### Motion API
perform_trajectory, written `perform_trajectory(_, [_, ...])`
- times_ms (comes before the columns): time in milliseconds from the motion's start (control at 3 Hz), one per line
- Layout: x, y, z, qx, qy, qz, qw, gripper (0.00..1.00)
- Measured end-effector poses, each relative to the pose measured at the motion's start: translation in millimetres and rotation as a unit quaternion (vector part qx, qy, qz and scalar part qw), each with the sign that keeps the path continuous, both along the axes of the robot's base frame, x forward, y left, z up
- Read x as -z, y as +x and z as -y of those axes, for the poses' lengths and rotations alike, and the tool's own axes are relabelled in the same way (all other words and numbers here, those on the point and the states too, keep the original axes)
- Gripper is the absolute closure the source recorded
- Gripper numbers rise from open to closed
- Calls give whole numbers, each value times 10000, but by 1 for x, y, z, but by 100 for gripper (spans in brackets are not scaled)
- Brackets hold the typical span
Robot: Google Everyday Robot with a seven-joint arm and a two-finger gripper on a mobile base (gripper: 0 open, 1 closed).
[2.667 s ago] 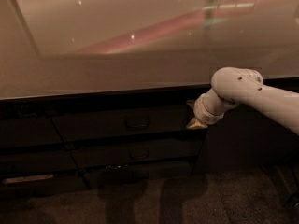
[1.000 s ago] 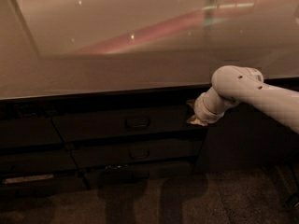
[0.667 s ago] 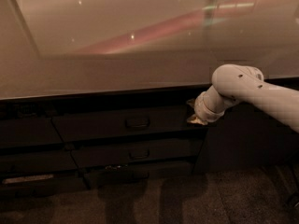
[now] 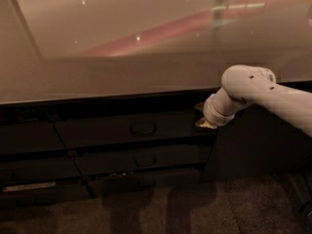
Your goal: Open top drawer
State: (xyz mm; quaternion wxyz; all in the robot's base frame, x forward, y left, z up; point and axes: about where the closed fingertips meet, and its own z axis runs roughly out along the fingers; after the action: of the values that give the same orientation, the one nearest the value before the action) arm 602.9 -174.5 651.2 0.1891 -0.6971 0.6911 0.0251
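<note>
Dark brown-black fronts fill the space under a pale, glossy countertop [image 4: 122,77], which carries a reddish streak of reflected light and a few bright specks. The top drawer [image 4: 97,130] is the widest front, sitting directly below the counter edge near the middle of the view, with its small curved handle [image 4: 144,128] at its centre. Its front lies in line with the neighbouring fronts, with none of its inside showing. Below it sits a slimmer second drawer [image 4: 170,157] with a similar small handle, and under that a third, lower front [image 4: 170,177] close to the floor. To the left are further dark panels without a centre handle. The robot's white arm [image 4: 263,89] reaches in from the right edge and bends down toward the cabinet. Its gripper [image 4: 202,115] is at the right end of the top drawer front, just under the counter lip and well apart from the handle. Only its tan tips show against the dark face, and whether it is open or closed cannot be told. A dark, speckled floor [image 4: 195,208] runs along the bottom.
</note>
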Motion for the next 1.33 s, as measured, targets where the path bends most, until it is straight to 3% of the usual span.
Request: perform_trajectory(1333, [-22, 1, 0, -2, 0, -1, 10000, 100])
